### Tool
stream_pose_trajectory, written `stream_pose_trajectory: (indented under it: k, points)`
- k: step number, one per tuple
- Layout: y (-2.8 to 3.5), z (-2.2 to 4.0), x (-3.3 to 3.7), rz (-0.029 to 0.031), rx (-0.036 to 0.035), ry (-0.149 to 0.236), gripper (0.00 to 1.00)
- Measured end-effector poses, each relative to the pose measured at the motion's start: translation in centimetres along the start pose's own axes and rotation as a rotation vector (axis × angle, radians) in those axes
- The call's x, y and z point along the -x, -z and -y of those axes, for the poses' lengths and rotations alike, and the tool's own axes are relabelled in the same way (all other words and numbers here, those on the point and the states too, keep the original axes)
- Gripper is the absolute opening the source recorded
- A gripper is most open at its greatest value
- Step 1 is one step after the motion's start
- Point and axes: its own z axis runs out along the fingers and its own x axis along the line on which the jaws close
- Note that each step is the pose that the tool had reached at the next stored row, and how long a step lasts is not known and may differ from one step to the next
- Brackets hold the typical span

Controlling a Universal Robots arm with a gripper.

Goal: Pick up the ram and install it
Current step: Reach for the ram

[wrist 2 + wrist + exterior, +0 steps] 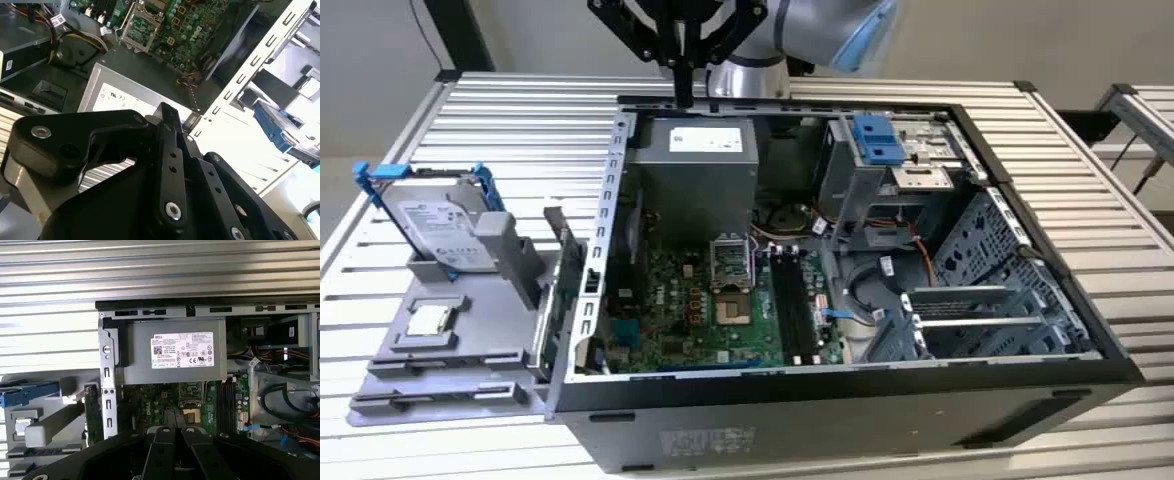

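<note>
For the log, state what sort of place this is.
Probably a robotics lab bench for computer assembly: an open desktop computer case lies on a slatted metal table, a hard drive in blue brackets stands in a grey fixture beside it, and the arm's gripper hangs above the case.

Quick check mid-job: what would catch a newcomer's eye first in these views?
The open computer case dominates the middle of the slatted table, its grey power supply with a white label at the far end. The black gripper hangs over the case's far edge, and a silver hard drive in blue brackets stands at the exterior view's left.
</note>
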Motion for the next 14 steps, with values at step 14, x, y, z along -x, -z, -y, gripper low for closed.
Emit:
stream_pose_trajectory:
  k: [14]
  points:
    - [0.08, 0.00, -0.05, 0.0000, -0.0001, 0.000, 0.00]
